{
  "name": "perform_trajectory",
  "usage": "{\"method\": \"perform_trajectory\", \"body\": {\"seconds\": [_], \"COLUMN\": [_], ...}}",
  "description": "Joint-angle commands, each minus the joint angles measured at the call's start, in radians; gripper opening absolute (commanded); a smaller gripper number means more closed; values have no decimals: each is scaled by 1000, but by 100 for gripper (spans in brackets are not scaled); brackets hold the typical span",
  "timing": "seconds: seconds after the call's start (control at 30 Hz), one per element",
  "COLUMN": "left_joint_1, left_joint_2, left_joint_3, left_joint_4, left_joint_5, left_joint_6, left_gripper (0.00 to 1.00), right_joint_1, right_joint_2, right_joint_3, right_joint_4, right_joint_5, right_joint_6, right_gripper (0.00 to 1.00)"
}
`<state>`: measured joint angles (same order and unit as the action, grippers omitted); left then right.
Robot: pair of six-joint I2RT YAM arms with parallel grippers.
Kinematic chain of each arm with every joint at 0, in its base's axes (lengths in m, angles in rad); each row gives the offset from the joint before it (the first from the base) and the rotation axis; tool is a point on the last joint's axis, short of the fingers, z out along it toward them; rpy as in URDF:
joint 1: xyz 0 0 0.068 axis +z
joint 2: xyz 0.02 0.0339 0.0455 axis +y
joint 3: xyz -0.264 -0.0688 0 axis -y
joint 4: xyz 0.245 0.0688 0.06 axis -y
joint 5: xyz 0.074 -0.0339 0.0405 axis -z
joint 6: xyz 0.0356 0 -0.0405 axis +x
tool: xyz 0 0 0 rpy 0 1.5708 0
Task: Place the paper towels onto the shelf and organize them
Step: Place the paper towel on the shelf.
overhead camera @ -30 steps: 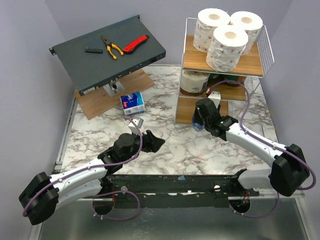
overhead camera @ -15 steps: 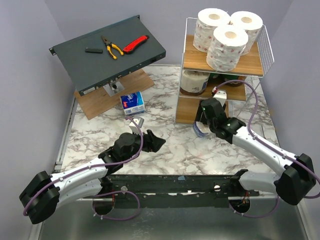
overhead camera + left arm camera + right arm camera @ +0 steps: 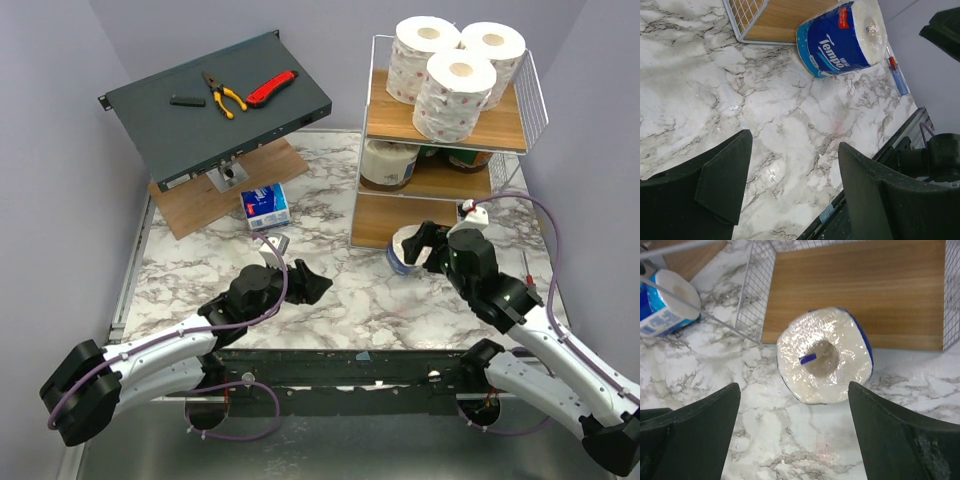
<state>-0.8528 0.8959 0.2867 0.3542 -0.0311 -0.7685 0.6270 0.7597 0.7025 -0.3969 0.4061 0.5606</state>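
The shelf (image 3: 503, 130) stands at the back right, with three white pink-print paper towels (image 3: 455, 95) on its top board. A cream roll (image 3: 388, 163) sits on the middle board. A blue-and-white wrapped roll (image 3: 401, 251) lies at the front edge of the bottom board (image 3: 865, 280), partly over the marble, its end (image 3: 824, 355) facing the right wrist camera. My right gripper (image 3: 428, 248) (image 3: 795, 440) is open just in front of it, touching nothing. My left gripper (image 3: 300, 278) (image 3: 790, 190) hangs open and empty over mid-table. The left wrist view also shows that roll (image 3: 840, 40).
Another blue-and-white pack (image 3: 265, 206) (image 3: 667, 302) lies on the marble by a flat wooden board (image 3: 215, 195). A slanted dark grey box (image 3: 215, 105) at the back left carries pliers (image 3: 224, 93) and a red knife (image 3: 272, 88). A thin pen-like thing (image 3: 897, 75) lies at the right.
My right gripper has opened, let go of the blue-and-white roll at the bottom board's front edge, and drawn back toward the near right. The left arm has not moved.
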Motion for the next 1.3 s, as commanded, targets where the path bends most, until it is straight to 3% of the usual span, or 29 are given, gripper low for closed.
{"method": "perform_trajectory", "body": {"seconds": [0.0, 0.17, 0.37, 0.5, 0.7, 1.27], "left_joint_1": [-2, -2, -2, -2, -2, -2], "left_joint_2": [30, 54, 70, 76, 93, 118], "left_joint_3": [34, 41, 43, 43, 58, 102], "left_joint_4": [54, 86, 100, 101, 104, 77], "left_joint_5": [29, 30, 31, 30, 30, 61], "left_joint_6": [-24, -55, -64, -62, -55, -28], "left_gripper": [72, 72, 72, 72, 72, 72], "right_joint_1": [6, 6, 5, 5, 6, 5], "right_joint_2": [-29, -26, -118, -114, 55, 223], "right_joint_3": [-45, -115, -262, -271, -265, -355], "right_joint_4": [-74, -147, -76, -33, 37, 535], "right_joint_5": [-55, 2, -56, -56, 3, 222], "right_joint_6": [91, 290, 357, 331, 334, 159], "right_gripper": [93, 91, 89, 87, 83, 77]}}
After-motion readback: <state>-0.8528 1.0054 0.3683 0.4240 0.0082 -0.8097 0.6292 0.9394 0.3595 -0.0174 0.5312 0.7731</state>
